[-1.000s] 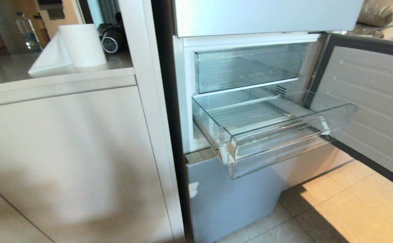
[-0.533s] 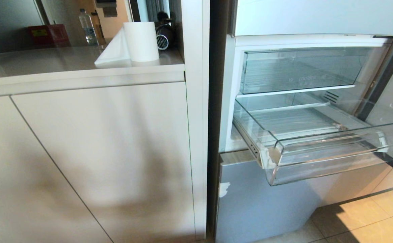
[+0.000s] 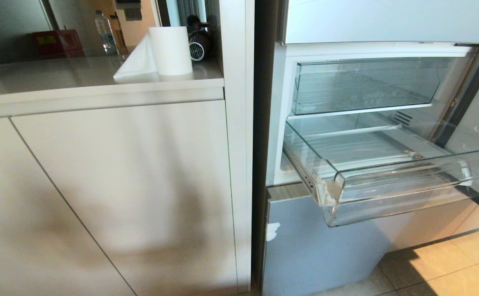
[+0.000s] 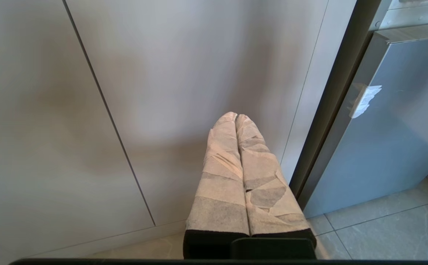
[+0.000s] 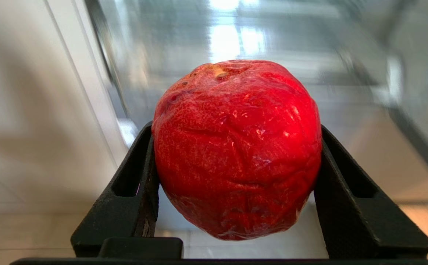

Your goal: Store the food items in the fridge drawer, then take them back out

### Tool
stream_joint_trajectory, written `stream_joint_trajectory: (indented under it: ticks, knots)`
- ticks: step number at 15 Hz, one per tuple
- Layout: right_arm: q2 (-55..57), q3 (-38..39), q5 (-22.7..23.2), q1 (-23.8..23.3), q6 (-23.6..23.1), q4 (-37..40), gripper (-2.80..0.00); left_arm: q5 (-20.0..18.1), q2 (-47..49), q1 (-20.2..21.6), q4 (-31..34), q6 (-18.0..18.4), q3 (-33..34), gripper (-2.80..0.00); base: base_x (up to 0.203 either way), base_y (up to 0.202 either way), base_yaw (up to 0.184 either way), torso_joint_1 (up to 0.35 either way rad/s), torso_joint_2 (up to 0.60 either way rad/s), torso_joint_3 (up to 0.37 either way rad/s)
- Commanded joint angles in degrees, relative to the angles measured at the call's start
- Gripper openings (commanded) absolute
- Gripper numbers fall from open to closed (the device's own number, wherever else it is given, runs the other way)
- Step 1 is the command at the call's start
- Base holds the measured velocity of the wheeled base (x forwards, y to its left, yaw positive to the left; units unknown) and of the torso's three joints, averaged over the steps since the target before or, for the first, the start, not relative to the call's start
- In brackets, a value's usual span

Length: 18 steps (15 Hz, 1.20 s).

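1. Fruit [image 5: 236, 147]: round, red-orange, glossy skin with shallow wrinkles and ribs; a pale, dented stem end shows at the far top of the fruit in the right wrist view.
2. Right gripper [image 5: 236, 176]: its two black fingers [image 5: 140, 176] press on opposite sides of the fruit and hold it clear of the floor. This gripper does not appear in the head view.
3. Left gripper [image 4: 236, 117]: fingers wrapped in pale tape, closed together with nothing between them, pointing at a grey cabinet door [image 4: 184, 73] low near the floor.
4. Drawer [image 3: 387, 193]: clear plastic, pulled out of the fridge, nothing inside; a white patch marks its front left corner. A second clear bin [image 3: 363, 86] sits above it, pushed in.
5. Counter [image 3: 58, 78]: left of the fridge, carrying a paper towel roll [image 3: 170, 50] and a water bottle [image 3: 105, 29] further back.
6. Floor [image 3: 449, 267]: tiled, partly sunlit.
7. Orientation: the fruit is near-spherical with no clear long axis; its stem end points up and away from the wrist.
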Motion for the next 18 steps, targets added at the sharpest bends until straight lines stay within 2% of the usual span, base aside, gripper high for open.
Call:
stream_joint_trajectory:
  ticks: [1, 3, 7, 11, 17, 18]
  knots:
    - [20.12, -13.99, 1.28, 0.88, 0.48, 0.31, -2.80, 0.00, 0.02, -0.04, 0.02, -0.01, 0.00, -2.80, 0.000, 0.000, 0.000, 0.000, 0.00, 0.000]
    - [30.59, -22.85, 1.96, 1.29, 0.78, 1.01, -2.80, 0.00, 0.02, -0.04, 0.02, -0.01, 0.00, -2.80, 0.000, 0.000, 0.000, 0.000, 0.00, 0.000]
    - [48.30, -35.07, 2.46, 1.61, 1.61, 1.43, -2.80, 0.00, 0.02, -0.04, 0.02, -0.01, 0.00, -2.80, 0.000, 0.000, 0.000, 0.000, 0.00, 0.000]
    - [62.72, -47.28, 2.82, 1.63, 6.18, 1.57, -2.80, 0.00, 0.02, -0.04, 0.02, -0.01, 0.00, -2.80, 0.000, 0.000, 0.000, 0.000, 0.00, 0.000]
    - [74.14, -54.14, 2.74, 1.64, 8.38, 1.52, -2.80, 0.00, 0.02, -0.04, -0.05, -0.01, 0.00, -2.80, 0.000, 0.000, 0.000, 0.000, 0.00, 0.000]
    - [75.03, -54.82, 2.70, 1.64, 8.38, 1.52, 0.00, 0.00, 0.02, 0.04, -0.03, -0.01, 0.00, -2.80, 0.000, 0.000, 0.000, 0.000, 0.00, 0.000]
